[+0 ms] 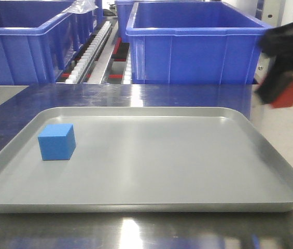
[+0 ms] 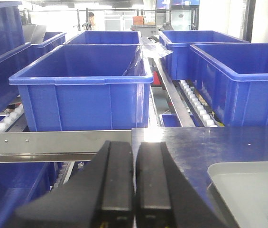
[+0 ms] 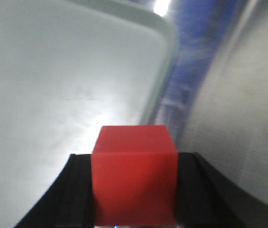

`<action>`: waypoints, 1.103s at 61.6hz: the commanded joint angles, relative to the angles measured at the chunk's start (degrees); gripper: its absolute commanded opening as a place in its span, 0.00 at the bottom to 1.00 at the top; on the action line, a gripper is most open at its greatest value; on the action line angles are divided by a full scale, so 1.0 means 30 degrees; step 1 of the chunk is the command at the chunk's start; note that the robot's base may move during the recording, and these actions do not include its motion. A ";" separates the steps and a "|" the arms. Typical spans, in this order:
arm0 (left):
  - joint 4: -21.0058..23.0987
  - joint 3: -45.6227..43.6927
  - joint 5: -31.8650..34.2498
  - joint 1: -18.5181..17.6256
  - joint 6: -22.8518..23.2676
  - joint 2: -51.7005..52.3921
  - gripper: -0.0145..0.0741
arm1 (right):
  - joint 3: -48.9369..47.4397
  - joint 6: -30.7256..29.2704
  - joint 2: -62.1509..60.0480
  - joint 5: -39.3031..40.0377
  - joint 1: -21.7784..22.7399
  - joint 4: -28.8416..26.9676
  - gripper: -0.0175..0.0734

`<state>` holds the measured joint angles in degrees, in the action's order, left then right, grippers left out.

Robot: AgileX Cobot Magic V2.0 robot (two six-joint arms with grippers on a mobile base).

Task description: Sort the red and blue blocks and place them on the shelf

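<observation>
Red block (image 3: 134, 166): clamped in right gripper (image 3: 134, 204), raised near tray (image 1: 187, 197) corner | blue block (image 1: 57, 141): on tray, untouched | left gripper (image 2: 134, 185): jaws together, empty | shelf (image 2: 53, 142): nothing delivered; you have both blocks to place.

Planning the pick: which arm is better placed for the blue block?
Left: the left gripper is empty, the blue block lies on the tray's left; the right gripper holds the red block.

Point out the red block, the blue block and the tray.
red block (image 3: 134, 183), right wrist view, middle of its near face.
blue block (image 1: 54, 149), front-facing view, middle of its front face.
tray (image 1: 187, 166), front-facing view, bare floor right of centre.
</observation>
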<state>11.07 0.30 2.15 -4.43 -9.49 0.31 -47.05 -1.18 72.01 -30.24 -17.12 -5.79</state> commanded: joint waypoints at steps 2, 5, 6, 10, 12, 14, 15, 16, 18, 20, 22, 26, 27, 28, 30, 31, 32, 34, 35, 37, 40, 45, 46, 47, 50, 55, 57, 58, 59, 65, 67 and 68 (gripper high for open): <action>0.0179 0.0517 0.1567 -0.0141 0.0114 0.0263 0.30 | 0.0980 -0.0260 -0.2713 0.2218 0.1422 0.0342 0.28; 0.0179 0.0517 0.1567 -0.0141 0.0114 0.0263 0.30 | 0.1694 -0.0137 -0.3773 0.2629 0.2160 0.0602 0.28; 0.0179 0.0517 0.1567 -0.0141 0.0114 0.0263 0.30 | 0.2006 -0.0063 -0.4242 0.2754 0.2339 0.0669 0.28; 0.0179 0.0517 0.1567 -0.0141 0.0114 0.0263 0.30 | 0.2839 0.0394 -0.5446 0.3296 0.3049 0.0910 0.28; 0.0179 0.0517 0.1567 -0.0141 0.0114 0.0263 0.30 | 0.3344 0.0688 -0.6208 0.3588 0.3450 0.1108 0.28; 0.0179 0.0517 0.1567 -0.0141 0.0114 0.0263 0.30 | 0.3736 0.1027 -0.6815 0.3793 0.3795 0.1299 0.28; 0.0179 0.0517 0.1567 -0.0141 0.0114 0.0263 0.30 | 0.4027 0.1166 -0.7268 0.3894 0.3914 0.1395 0.28; 0.0179 0.0517 0.1567 -0.0141 0.0114 0.0263 0.30 | 0.4215 0.1376 -0.7574 0.4036 0.4078 0.1577 0.28; 0.0179 0.0517 0.1567 -0.0141 0.0114 0.0263 0.30 | 0.4664 0.1623 -0.8307 0.4207 0.4266 0.1776 0.28; 0.0179 0.0517 0.1567 -0.0141 0.0114 0.0263 0.30 | 0.5073 0.1669 -0.9006 0.4344 0.4454 0.2032 0.28; 0.0179 0.0517 0.1567 -0.0141 0.0114 0.0263 0.30 | 0.5369 0.1669 -0.9626 0.4396 0.4564 0.2296 0.28; 0.0179 0.0517 0.1567 -0.0141 0.0114 0.0263 0.30 | 0.5972 0.1669 -1.0947 0.4417 0.4610 0.2899 0.28; 0.0179 0.0517 0.1567 -0.0141 0.0114 0.0263 0.30 | 0.6085 0.1669 -1.1242 0.4417 0.4610 0.3034 0.28; 0.0179 0.0517 0.1567 -0.0141 0.0114 0.0263 0.30 | 0.6254 0.1669 -1.1676 0.4417 0.4610 0.3142 0.28; 0.0179 0.0517 0.1567 -0.0141 0.0114 0.0263 0.30 | 0.6520 0.1669 -1.2405 0.4417 0.4610 0.3305 0.28; 0.0179 0.0517 0.1567 -0.0141 0.0114 0.0263 0.30 | 0.6624 0.1669 -1.2701 0.4417 0.4610 0.3336 0.28; 0.0179 0.0517 0.1567 -0.0141 0.0114 0.0263 0.30 | 0.6720 0.1669 -1.2991 0.4417 0.4610 0.3337 0.28; 0.0179 0.0517 0.1567 -0.0141 0.0114 0.0263 0.30 | 0.6923 0.1669 -1.3566 0.4417 0.4610 0.3337 0.28; 0.0179 0.0517 0.1567 -0.0141 0.0114 0.0263 0.30 | 0.7017 0.1669 -1.3862 0.4417 0.4610 0.3337 0.28; 0.0179 0.0517 0.1567 -0.0141 0.0114 0.0263 0.30 | 0.7263 0.1669 -1.4585 0.4436 0.4610 0.3310 0.28; 0.0179 0.0517 0.1567 -0.0141 0.0114 0.0263 0.30 | 0.7563 0.1669 -1.5555 0.4438 0.4610 0.3242 0.28; 0.0179 0.0517 0.1567 -0.0141 0.0114 0.0263 0.30 | 0.7961 0.1669 -1.6989 0.4444 0.4610 0.3203 0.28; 0.0179 0.0517 0.1567 -0.0141 0.0114 0.0263 0.30 | 0.8043 0.1669 -1.7342 0.4444 0.4610 0.3203 0.28; 0.0179 0.0517 0.1567 -0.0141 0.0114 0.0263 0.30 | 0.8098 0.1669 -1.7560 0.4444 0.4610 0.3203 0.28; 0.0179 0.0517 0.1567 -0.0141 0.0114 0.0263 0.30 | 0.8283 0.1669 -1.8248 0.4444 0.4610 0.3203 0.28; 0.0179 0.0517 0.1567 -0.0141 0.0114 0.0263 0.30 | 0.8526 0.1669 -1.9097 0.4444 0.4610 0.3188 0.28; 0.0179 0.0517 0.1567 -0.0141 0.0114 0.0263 0.30 | 0.8643 0.1669 -1.9329 0.4619 0.4610 0.3188 0.28; 0.0179 0.0517 0.1567 -0.0141 0.0114 0.0263 0.30 | 0.8705 0.1669 -1.9432 0.4663 0.4610 0.3188 0.28; 0.0179 0.0517 0.1567 -0.0141 0.0114 0.0263 0.30 | 0.8752 0.1669 -1.9500 0.4777 0.4610 0.3165 0.28; 0.0179 0.0517 0.1567 -0.0141 0.0114 0.0263 0.30 | 0.9275 0.1669 -1.9621 0.6313 0.4610 0.2764 0.28; 0.0179 0.0517 0.1567 -0.0141 0.0114 0.0263 0.30 | 0.9468 0.1669 -1.9621 0.6977 0.4610 0.2581 0.28; 0.0179 0.0517 0.1567 -0.0141 0.0114 0.0263 0.30 | 0.9573 0.1669 -1.9621 0.7341 0.4610 0.2546 0.28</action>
<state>11.07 0.30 2.15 -4.43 -9.49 0.31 -17.93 4.00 12.77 -18.23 -3.55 2.48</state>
